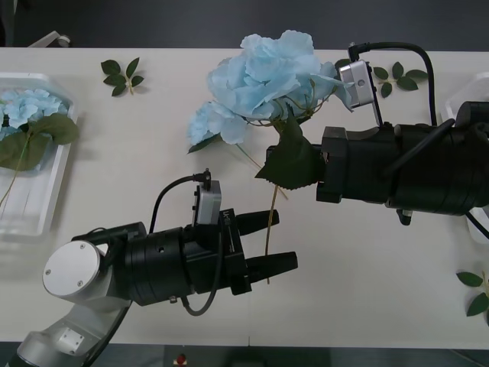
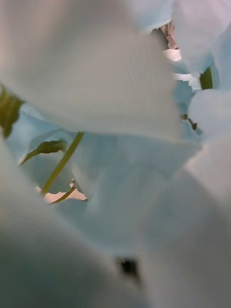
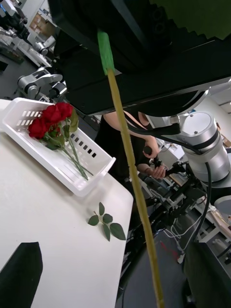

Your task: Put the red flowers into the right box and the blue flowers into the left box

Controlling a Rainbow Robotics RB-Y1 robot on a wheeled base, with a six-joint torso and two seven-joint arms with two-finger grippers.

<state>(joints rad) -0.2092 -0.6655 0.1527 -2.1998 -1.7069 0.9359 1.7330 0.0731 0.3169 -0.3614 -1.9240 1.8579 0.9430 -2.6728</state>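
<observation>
Reaching in level from the right, the right gripper, grip hidden, meets the blue hydrangea's stem; the left gripper straddles it, spread.

One blue flower lies in the left box; others at table centre.

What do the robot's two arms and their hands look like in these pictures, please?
Both arms are silver-grey, with bulky matte-black grippers. The left arm ends at a pale grey round joint cap with small screw holes; its left hand has two black tapered fingers. A small silver-grey camera box sits on each wrist, with a looping black cable plugged in. The right hand is a black block behind a green leaf.
</observation>
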